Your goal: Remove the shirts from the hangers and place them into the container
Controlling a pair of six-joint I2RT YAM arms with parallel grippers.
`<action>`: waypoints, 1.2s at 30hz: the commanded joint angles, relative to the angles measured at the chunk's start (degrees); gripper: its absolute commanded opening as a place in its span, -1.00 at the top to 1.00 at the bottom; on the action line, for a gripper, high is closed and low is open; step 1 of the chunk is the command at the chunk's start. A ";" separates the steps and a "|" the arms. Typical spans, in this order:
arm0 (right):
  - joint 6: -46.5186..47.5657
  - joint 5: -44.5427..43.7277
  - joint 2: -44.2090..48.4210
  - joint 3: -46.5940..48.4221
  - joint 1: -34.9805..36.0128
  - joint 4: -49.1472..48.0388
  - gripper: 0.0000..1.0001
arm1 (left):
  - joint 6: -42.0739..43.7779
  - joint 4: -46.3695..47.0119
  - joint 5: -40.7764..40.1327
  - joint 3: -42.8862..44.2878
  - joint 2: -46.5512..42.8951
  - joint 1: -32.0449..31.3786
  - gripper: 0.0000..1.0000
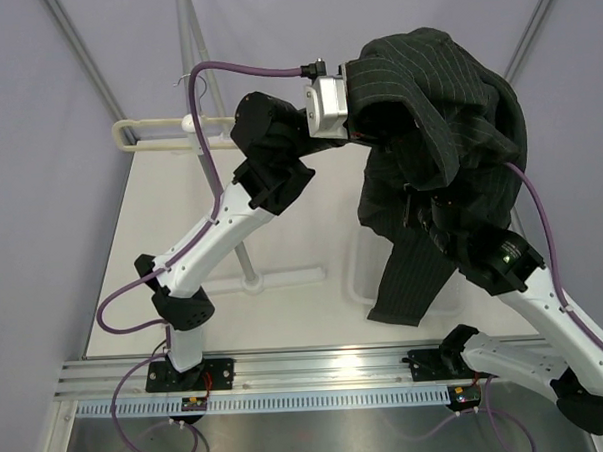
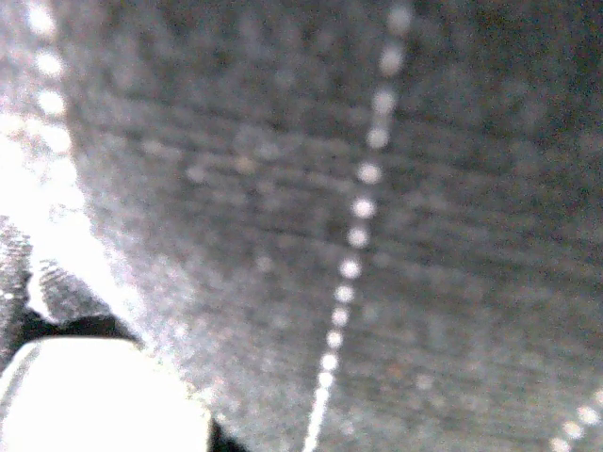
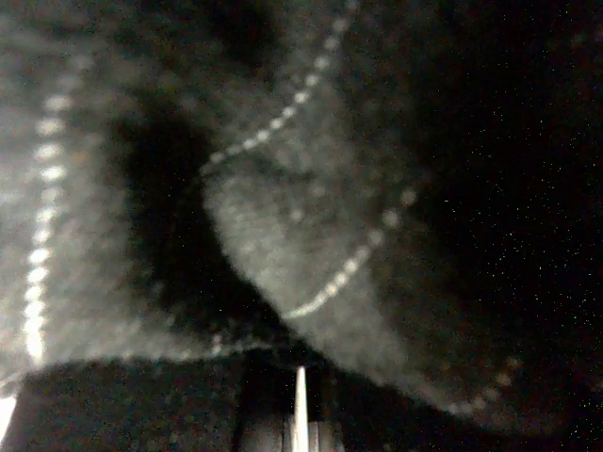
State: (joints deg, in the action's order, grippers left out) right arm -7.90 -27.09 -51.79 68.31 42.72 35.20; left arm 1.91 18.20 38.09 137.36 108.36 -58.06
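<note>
**If dropped now, the shirt (image 1: 432, 110) could spill out**

The black shirt hangs bunched above the container (image 1: 359, 274). Its tail seems to dangle past the near wall and would likely land outside. Folds over the right arm (image 1: 503, 262) may snag. The left gripper (image 1: 351, 127) pinches cloth; the right gripper (image 3: 300, 414) is closed, on what I cannot tell.

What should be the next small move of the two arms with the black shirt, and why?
Probably lower both arms a little, so that the black shirt sinks into the container. The shirt hangs raised above the container, though its lowest end hangs past the near wall, and the cream hanger is already bare.
</note>
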 commanded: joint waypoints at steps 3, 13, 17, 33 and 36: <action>1.13 1.16 -2.61 2.17 -12.29 -0.75 1.00 | -3.31 5.80 2.26 -0.51 -3.24 -0.38 1.00; 0.25 4.76 -5.43 3.58 -14.95 -0.48 1.00 | -5.43 10.45 2.69 -8.07 -5.96 -0.38 1.00; 0.69 4.68 -7.87 4.98 -15.47 0.39 1.00 | -5.78 10.72 2.52 -9.30 -5.96 -0.38 1.00; -1.59 15.48 -0.43 -0.63 -16.18 4.26 1.00 | -15.78 17.65 -2.66 -23.00 -10.79 -1.09 1.00; -1.50 18.20 2.04 -1.25 -16.18 6.36 1.00 | -17.73 18.02 -6.26 -27.05 -12.37 -1.53 1.00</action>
State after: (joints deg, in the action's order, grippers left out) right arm -8.95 -13.15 -51.92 67.20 27.03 40.88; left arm -11.79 30.72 36.53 112.29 99.72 -58.94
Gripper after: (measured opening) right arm 0.010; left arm 0.046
